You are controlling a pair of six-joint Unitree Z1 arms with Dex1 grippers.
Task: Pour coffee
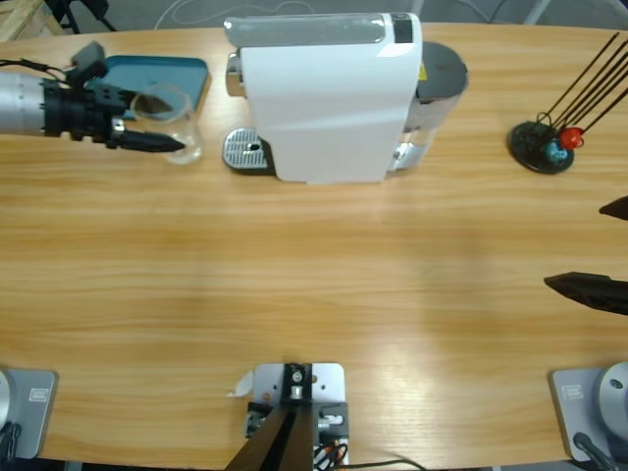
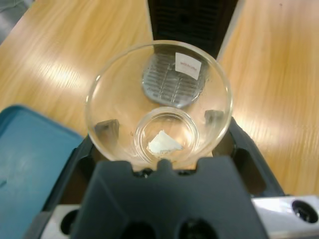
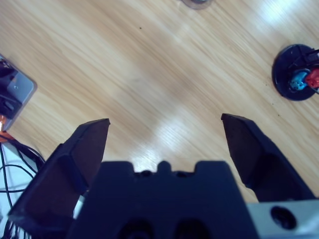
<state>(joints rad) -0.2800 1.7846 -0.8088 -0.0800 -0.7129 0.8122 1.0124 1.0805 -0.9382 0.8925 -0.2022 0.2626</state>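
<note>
The left gripper [image 1: 147, 143], clamped on the glass [image 1: 177, 126] at ten o'clock beside the machine [image 1: 324, 93], holds something light, slick and breakable, best gripped mid-wall; right gripper [image 3: 164, 134] gapes empty.

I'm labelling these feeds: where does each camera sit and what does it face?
High view: fixed overhead, looking down on the table; left gripper holds the tumbler.
Left wrist view: along its jaws into the tumbler, toward the coffee machine.
Right wrist view: down past the right gripper, open.
High and right wrist share the black stand.
</note>
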